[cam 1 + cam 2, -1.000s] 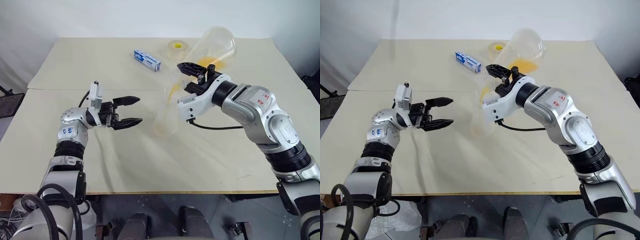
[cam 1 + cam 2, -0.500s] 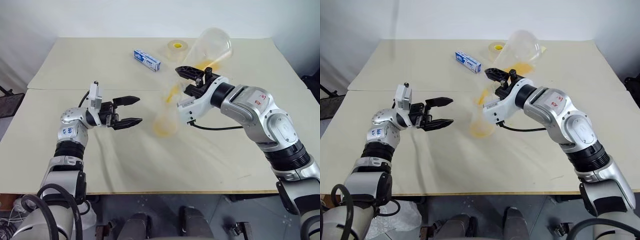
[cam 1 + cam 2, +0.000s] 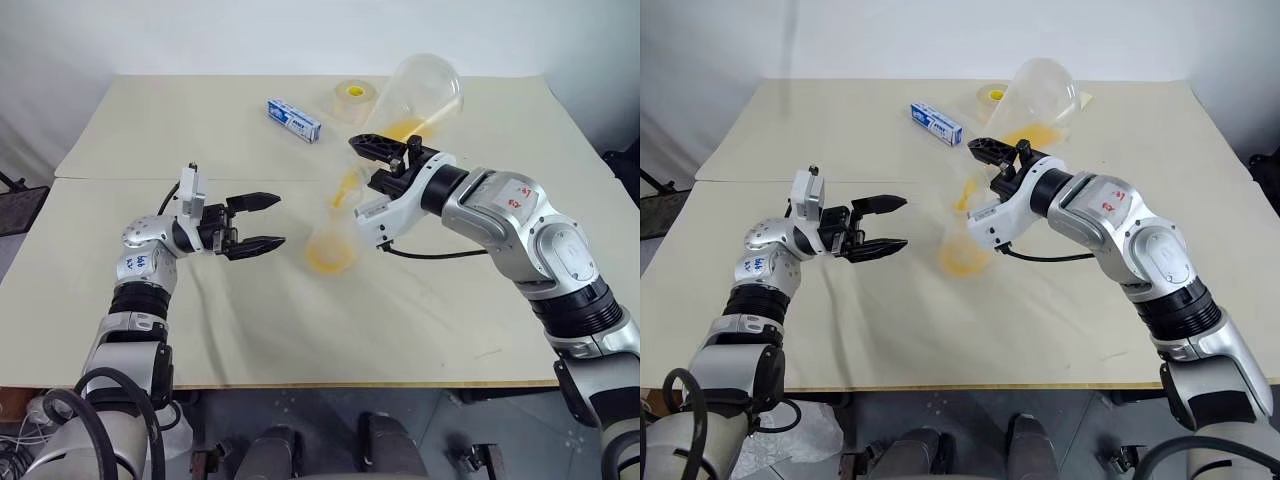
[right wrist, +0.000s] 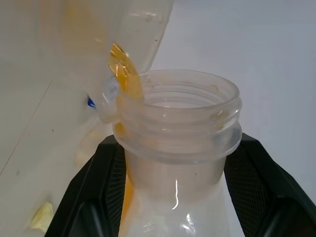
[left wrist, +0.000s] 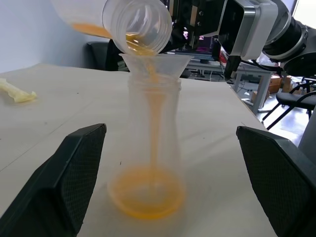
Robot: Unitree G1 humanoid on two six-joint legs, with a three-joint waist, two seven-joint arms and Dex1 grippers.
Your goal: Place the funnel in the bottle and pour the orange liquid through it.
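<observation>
My right pincer [image 3: 383,160] pinched the tilted flask [image 3: 420,95] so orange liquid [image 5: 153,106] ran through the funnel [image 5: 155,63] into the bottle [image 5: 150,163]; my left pincer [image 3: 258,220] waited spread beside it.

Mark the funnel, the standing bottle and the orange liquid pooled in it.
funnel [image 5: 157,64]: left wrist view, on its flared cone.
bottle [image 5: 148,163]: left wrist view, on its clear wall.
orange liquid [image 5: 147,197]: left wrist view, on the pool at the base.
</observation>
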